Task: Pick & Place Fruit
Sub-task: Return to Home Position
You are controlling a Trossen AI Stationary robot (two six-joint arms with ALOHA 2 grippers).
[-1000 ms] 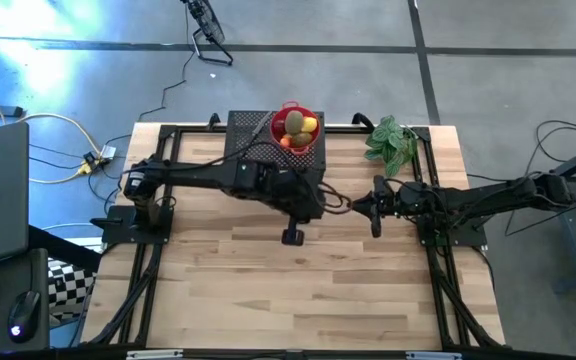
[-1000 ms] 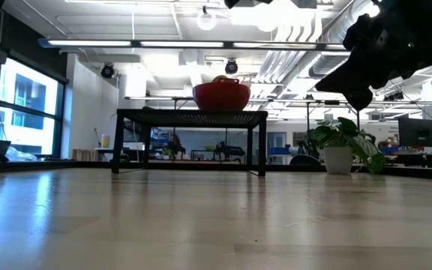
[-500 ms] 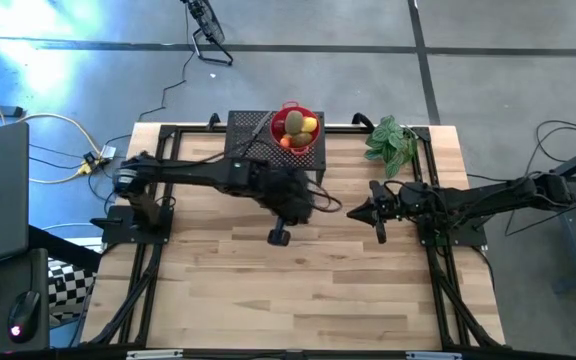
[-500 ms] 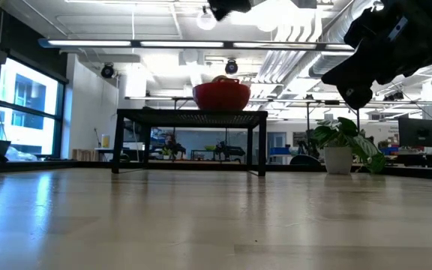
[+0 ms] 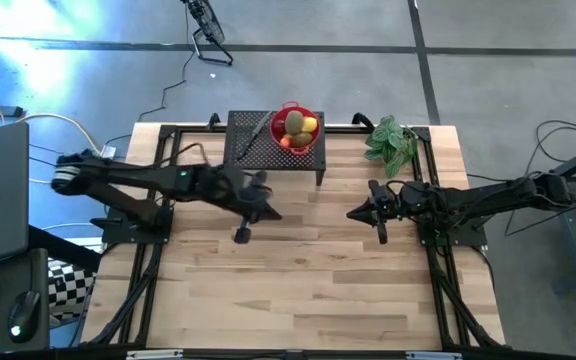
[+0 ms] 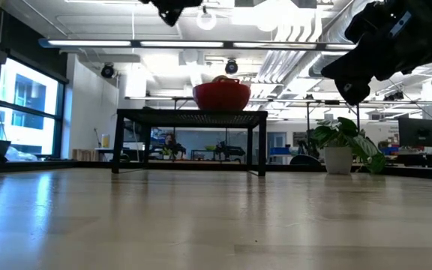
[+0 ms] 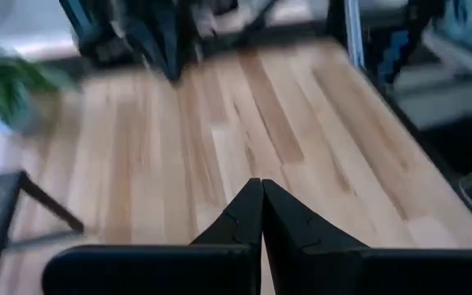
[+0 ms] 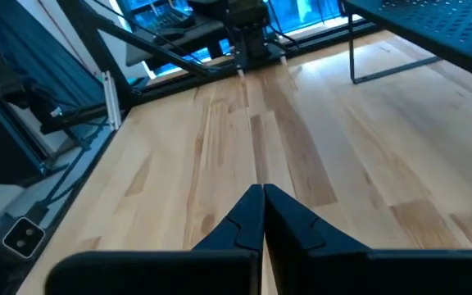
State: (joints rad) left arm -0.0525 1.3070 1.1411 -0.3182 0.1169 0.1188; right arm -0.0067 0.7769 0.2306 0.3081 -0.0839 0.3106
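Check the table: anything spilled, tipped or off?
Nothing stands out. The fruit sits in the red colander on the shelf, knife beside it, plant upright; left claw and right claw shut, empty.

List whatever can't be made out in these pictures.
- Fruit count: in the high view the pieces sit piled and too small in the red colander; in the low view its wall hides nearly all.
- Left pincer: shut in its wrist view; the low view's top edge cuts off all but a dark tip of that arm.
- Plant: a blurred green smear in the left wrist view.
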